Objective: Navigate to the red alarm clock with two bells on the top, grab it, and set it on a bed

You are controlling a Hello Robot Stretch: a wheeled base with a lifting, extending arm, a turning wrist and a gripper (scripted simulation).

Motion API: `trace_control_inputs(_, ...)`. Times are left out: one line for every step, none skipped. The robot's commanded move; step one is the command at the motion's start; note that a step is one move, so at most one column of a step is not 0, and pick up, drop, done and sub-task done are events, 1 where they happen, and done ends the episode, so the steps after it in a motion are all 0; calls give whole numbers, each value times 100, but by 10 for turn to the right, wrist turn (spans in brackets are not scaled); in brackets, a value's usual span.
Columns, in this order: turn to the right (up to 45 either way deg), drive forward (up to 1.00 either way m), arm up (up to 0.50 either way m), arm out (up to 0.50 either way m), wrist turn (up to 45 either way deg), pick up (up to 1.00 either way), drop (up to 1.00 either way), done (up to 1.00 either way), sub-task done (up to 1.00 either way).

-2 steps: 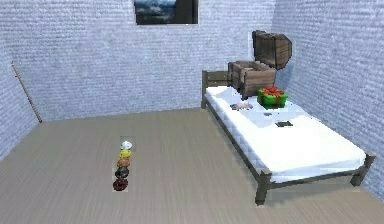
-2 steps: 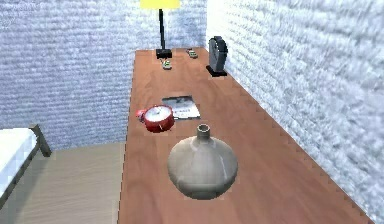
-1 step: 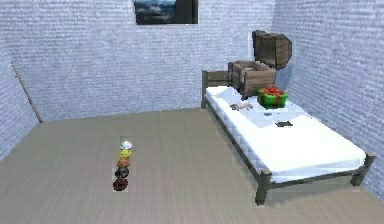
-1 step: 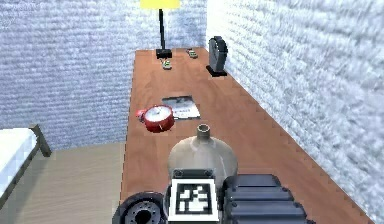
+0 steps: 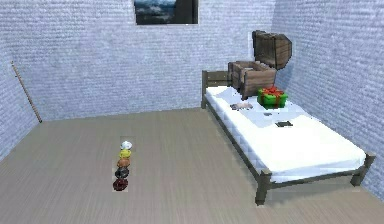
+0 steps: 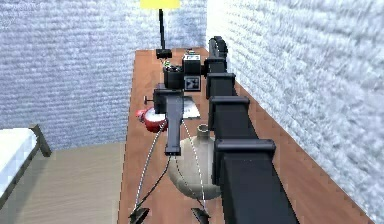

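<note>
**Pincer over the counter, red clock beside its body**

The pincer [image 6: 170,213] reaches toward the arm side view's bottom edge. Its two thin fingers [image 6: 143,195] run down from a dark body, which sits at the end of the arm [image 6: 235,130], a dark square bar. A pale beige vessel [image 6: 192,168] stands on the counter [image 6: 300,180] behind the fingers, so I cannot tell whether the pincer has hold of anything. How wide the fingers are set cannot be told either.

The red alarm clock [image 6: 151,119] is a small round red thing with a white face. It is on the brown wooden counter, just beside the pincer's dark body on the view's left. Its bells are too small to make out, and I cannot tell whether the pincer touches it.

Farther along the counter, near the far wall, stands a lamp [image 6: 161,30] with a yellow shade and a dark foot. A corner of the bed [image 6: 10,150] shows at this view's left edge, down on the floor.

In the forward view the bed has a white mattress and a dark wooden frame and stands against the right wall. At its head are a brown wooden chest with its lid up, and a green box with a red ribbon [image 5: 272,97]. A small dark thing [image 5: 285,124] lies on the mattress. A column of small round things [image 5: 124,166] stands on the floor, a thin stick [image 5: 26,95] leans on the left wall, and a dark picture [image 5: 165,10] hangs on the far wall.
</note>
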Motion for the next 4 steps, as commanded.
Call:
trace_control_inputs(0, 0, 0, 0, 450, 0, 0, 0, 0)
trace_control_inputs(0, 0, 0, 0, 450, 0, 0, 0, 0)
trace_control_inputs(0, 0, 0, 0, 450, 0, 0, 0, 0)
trace_control_inputs(0, 0, 0, 0, 240, 0, 0, 0, 0)
